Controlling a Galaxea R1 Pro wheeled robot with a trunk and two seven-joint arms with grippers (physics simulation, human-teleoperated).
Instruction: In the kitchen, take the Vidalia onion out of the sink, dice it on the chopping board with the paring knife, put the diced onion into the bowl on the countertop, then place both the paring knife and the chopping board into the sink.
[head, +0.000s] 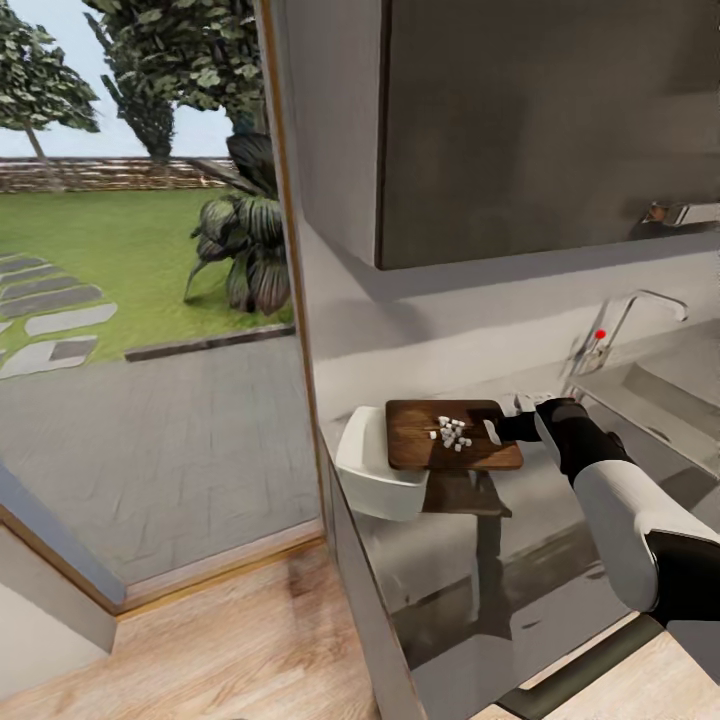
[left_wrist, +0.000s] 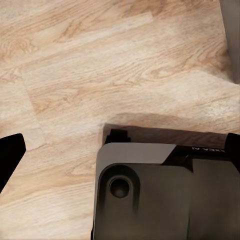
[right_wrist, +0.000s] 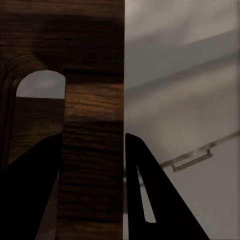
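Holding chopping board (head: 420, 440) with diced onion (head: 452, 432) above bowl (head: 368, 470).

You have one chopping board (head: 452, 436), one white bowl (head: 374, 470), one heap of diced onion (head: 452, 431), too small for counting the cubes, one tap (head: 632, 320) with one red knob (head: 600, 334), and one sink (head: 662, 392).

The chopping board (head: 452, 436) overhangs the bowl (head: 375, 470), covering its inner side.
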